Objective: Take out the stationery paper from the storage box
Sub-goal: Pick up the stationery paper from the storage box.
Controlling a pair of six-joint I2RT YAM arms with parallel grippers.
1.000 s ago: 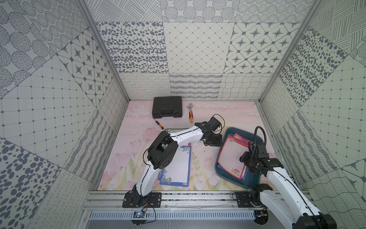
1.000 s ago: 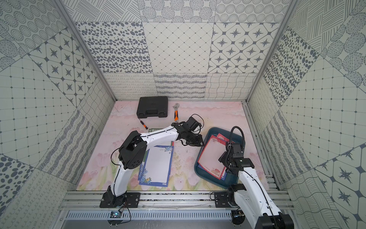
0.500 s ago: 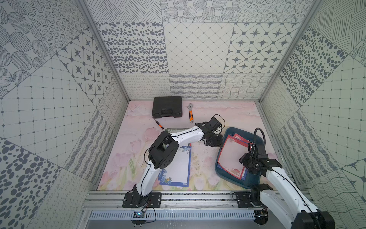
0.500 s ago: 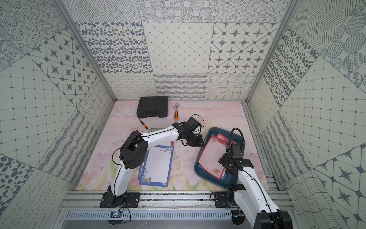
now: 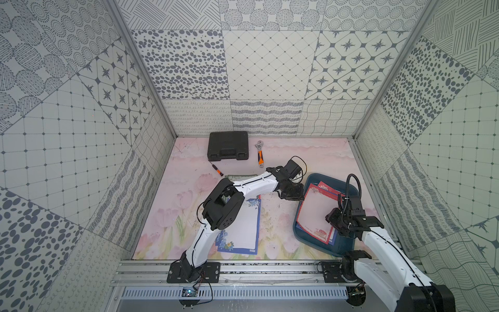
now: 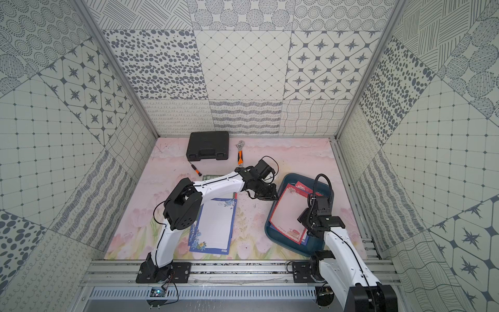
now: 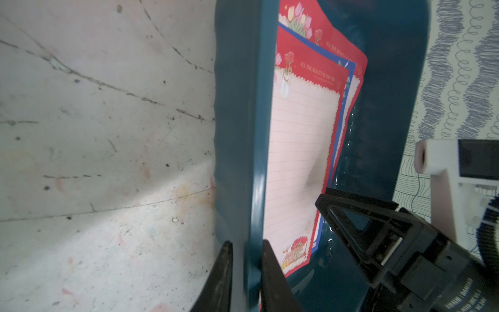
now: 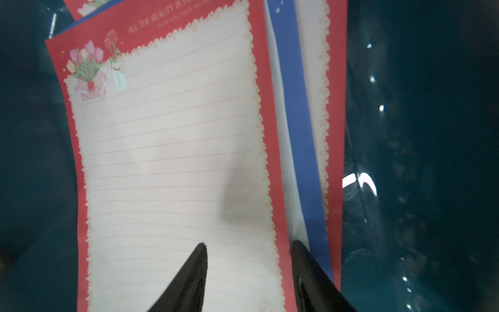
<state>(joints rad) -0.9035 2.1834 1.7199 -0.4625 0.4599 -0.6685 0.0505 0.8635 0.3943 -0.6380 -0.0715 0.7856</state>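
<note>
The storage box (image 5: 298, 232) (image 6: 270, 229), a dark teal tray, lies at the right front of the mat. Stationery paper (image 5: 316, 213) (image 6: 287, 213) lies in it: red-bordered sheets with a blue-bordered one between them. My left gripper (image 5: 295, 195) (image 7: 245, 259) is shut on the box's left wall (image 7: 243, 108), one finger outside and one inside. My right gripper (image 5: 333, 218) (image 8: 249, 259) hangs open low over the top red sheet (image 8: 172, 151), with its fingers on either side of that sheet's right edge.
A blue-bordered sheet (image 5: 240, 229) lies on the mat in front of the left arm, and a green edge (image 5: 237, 177) shows under that arm. At the back are a black tool case (image 5: 228, 146), an orange-handled wrench (image 5: 259, 156) and a small screwdriver (image 5: 216, 170).
Hardly anything differs. The right wrist has shifted slightly over the box, and the left arm stays at the box's left wall.
</note>
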